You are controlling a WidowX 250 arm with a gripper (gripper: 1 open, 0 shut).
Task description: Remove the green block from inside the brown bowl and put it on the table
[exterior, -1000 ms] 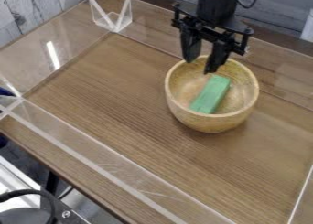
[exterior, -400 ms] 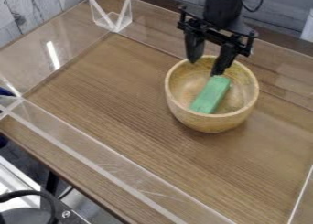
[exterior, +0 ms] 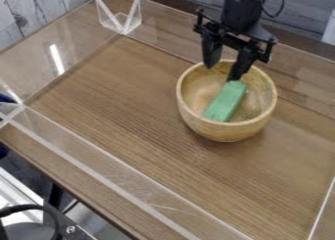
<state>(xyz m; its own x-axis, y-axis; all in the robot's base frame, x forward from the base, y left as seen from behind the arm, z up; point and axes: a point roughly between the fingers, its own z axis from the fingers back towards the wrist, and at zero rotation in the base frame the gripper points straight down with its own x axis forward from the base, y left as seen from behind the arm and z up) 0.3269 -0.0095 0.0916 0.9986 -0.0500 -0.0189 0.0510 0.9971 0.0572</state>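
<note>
The hand [exterior: 222, 68] has shifted only slightly over the last second. It is above the far part of the bowl [exterior: 186, 102], as the camera sees it, and one finger now shows close to the far end of the green block [exterior: 225, 101]. The two fingers are spread apart, with nothing visibly pinched between them; whether one of them touches the block, I cannot tell.

The block has not moved in that time. It lies inside the bowl, on the bottom, slanting from the near part toward the far wall. The bowl has stayed in its place on the surface [exterior: 118, 117] too.

For the task, this means the approach is well along but the lift is still to come. The next move seems to be bringing the fingers down on both sides of the block, then closing. As they stand, they look set toward its far end, so closing now could miss it, nip only the tip or catch the bowl's wall. A grip nearer the block's middle would probably carry better over the rim and down onto the surface beside the bowl.
</note>
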